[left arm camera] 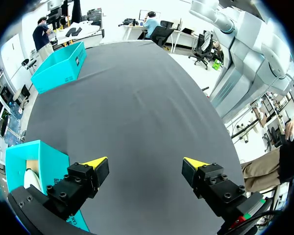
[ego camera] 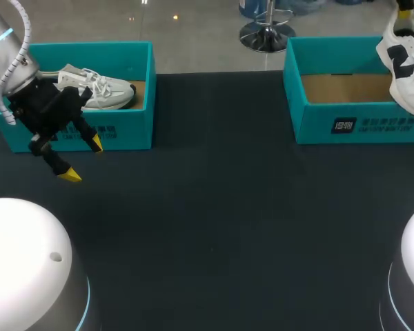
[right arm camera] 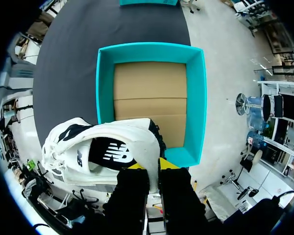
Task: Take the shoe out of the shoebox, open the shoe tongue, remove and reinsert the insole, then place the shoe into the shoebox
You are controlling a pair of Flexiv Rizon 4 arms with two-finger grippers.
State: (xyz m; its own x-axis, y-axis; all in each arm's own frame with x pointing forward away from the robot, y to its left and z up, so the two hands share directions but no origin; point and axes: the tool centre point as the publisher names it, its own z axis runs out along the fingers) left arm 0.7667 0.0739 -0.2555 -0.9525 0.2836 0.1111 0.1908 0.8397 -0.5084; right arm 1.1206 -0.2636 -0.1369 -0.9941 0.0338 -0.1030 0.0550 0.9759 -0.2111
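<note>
At the surface's far left corner, our left gripper hangs wide open before the left shoebox, which holds a second shoe. At the far right, our right gripper pinches the white shoe by its heel above the right shoebox. That thin hold could slip, or the toe could snag the wall.

In the head view the right tool is nearly all cut off by the top edge, and the shoe it holds runs past the right edge. The left tool hides the second shoe's heel with its black body. In the right wrist view the held shoe leaves most of the yellow fingertips in sight.
</note>
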